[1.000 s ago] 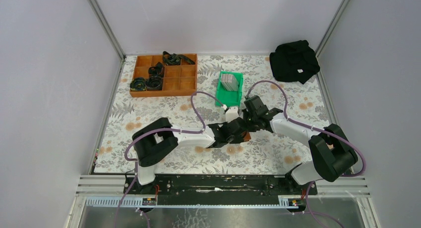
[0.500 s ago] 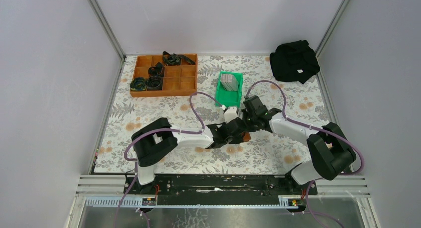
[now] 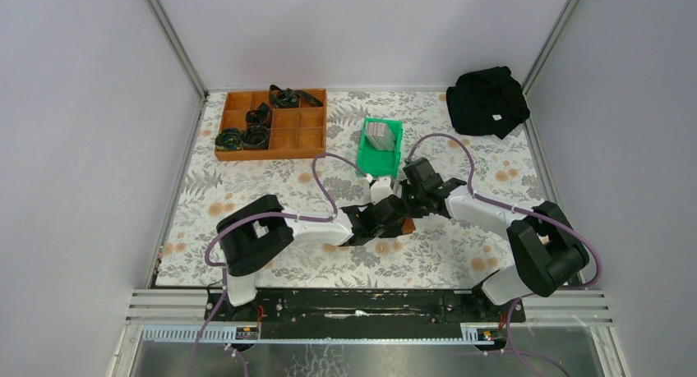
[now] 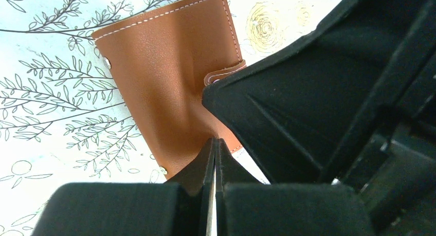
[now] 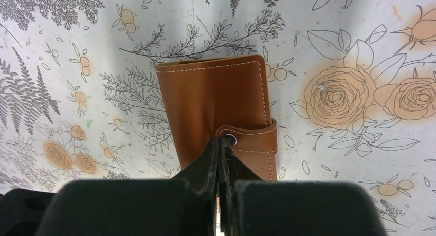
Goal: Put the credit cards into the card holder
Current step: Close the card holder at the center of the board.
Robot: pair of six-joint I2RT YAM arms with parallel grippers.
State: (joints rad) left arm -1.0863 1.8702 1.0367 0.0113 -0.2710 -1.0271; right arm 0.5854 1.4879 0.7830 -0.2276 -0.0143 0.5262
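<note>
The card holder (image 5: 216,100), a brown leather wallet, lies folded on the flowered table cover, and its snap tab (image 5: 254,138) is fastened. My right gripper (image 5: 221,142) is shut, and its tips rest at the tab's metal stud. My left gripper (image 4: 215,142) is also shut, with its tips over the near edge of the card holder (image 4: 164,82). In the top view both grippers meet over the card holder (image 3: 407,227), hiding most of it. The credit cards (image 3: 379,135) stand as a grey stack in a green bin (image 3: 393,151) behind the grippers.
A wooden compartment tray (image 3: 288,139) with black items sits at the back left. A black cloth (image 3: 486,100) lies at the back right. The right gripper's black body (image 4: 334,92) fills the right side of the left wrist view.
The right arm has edged slightly to the left. Both grippers stay shut over the card holder, which has not moved.
</note>
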